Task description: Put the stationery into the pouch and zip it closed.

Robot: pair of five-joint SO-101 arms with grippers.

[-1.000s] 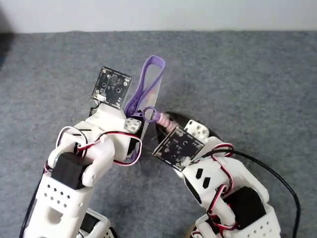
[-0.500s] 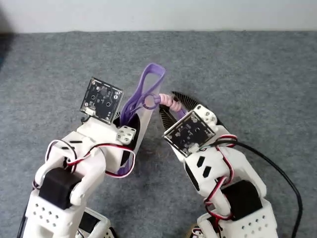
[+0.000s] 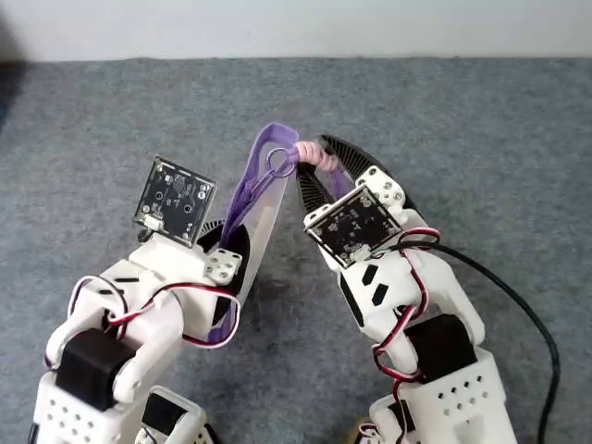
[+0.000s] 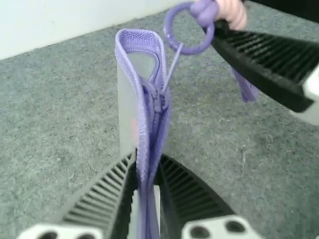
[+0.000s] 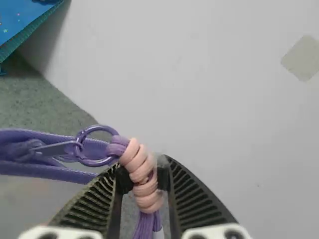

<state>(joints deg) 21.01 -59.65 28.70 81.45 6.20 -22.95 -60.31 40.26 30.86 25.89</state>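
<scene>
A clear pouch (image 3: 264, 217) with a purple zipper (image 4: 149, 104) stands on edge on the grey carpet. My left gripper (image 4: 147, 199) is shut on the pouch's near end, its fingers pinching the zipper tape (image 3: 227, 268). A purple ring (image 5: 94, 145) hangs from the zipper slider, and a pink coiled pull cord (image 5: 142, 172) is knotted to it. My right gripper (image 5: 142, 191) is shut on that pink cord (image 3: 314, 155), beside the pouch's far end (image 3: 277, 139). The right gripper's black fingers (image 4: 269, 55) also appear in the left wrist view. The stationery is hidden inside the pouch, if there.
Grey carpet (image 3: 462, 129) covers the table. A pale wall (image 3: 296, 28) runs along the far edge. A blue mat corner (image 5: 25, 12) lies far off in the right wrist view.
My right gripper has carried the pink cord and ring toward the pouch's far end, drawing the slider along the zipper. The left arm has drawn back toward the near side, still holding the pouch.
</scene>
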